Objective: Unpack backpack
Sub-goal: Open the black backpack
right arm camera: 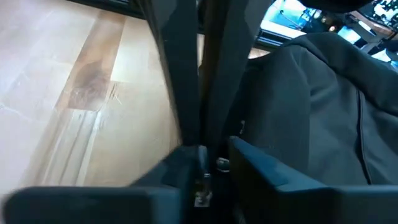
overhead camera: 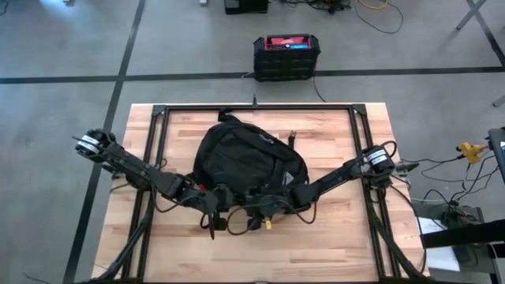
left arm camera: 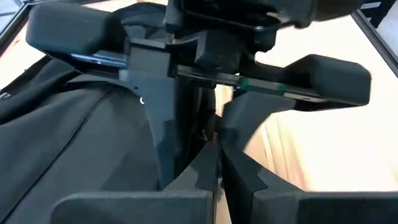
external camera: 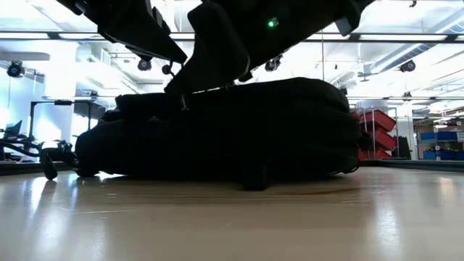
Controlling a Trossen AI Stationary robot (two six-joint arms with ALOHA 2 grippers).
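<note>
You are pinching both tools, left tool [overhead camera: 211, 207] and right tool [overhead camera: 272, 207], nearly closed on the backpack [overhead camera: 248, 162] near-edge fabric, apparently bracing it on the worktop [overhead camera: 331, 244] for unzipping.

A robotics lab or workshop: a wooden worktop [overhead camera: 331, 237] on taped concrete floor [overhead camera: 55, 47], loose cables [overhead camera: 442, 170], red storage bins [external camera: 377, 134], and ceiling strip lights [external camera: 72, 35].

grey floor [overhead camera: 47, 47] | black floor lines [overhead camera: 126, 55] | red bins [external camera: 377, 134]
</note>
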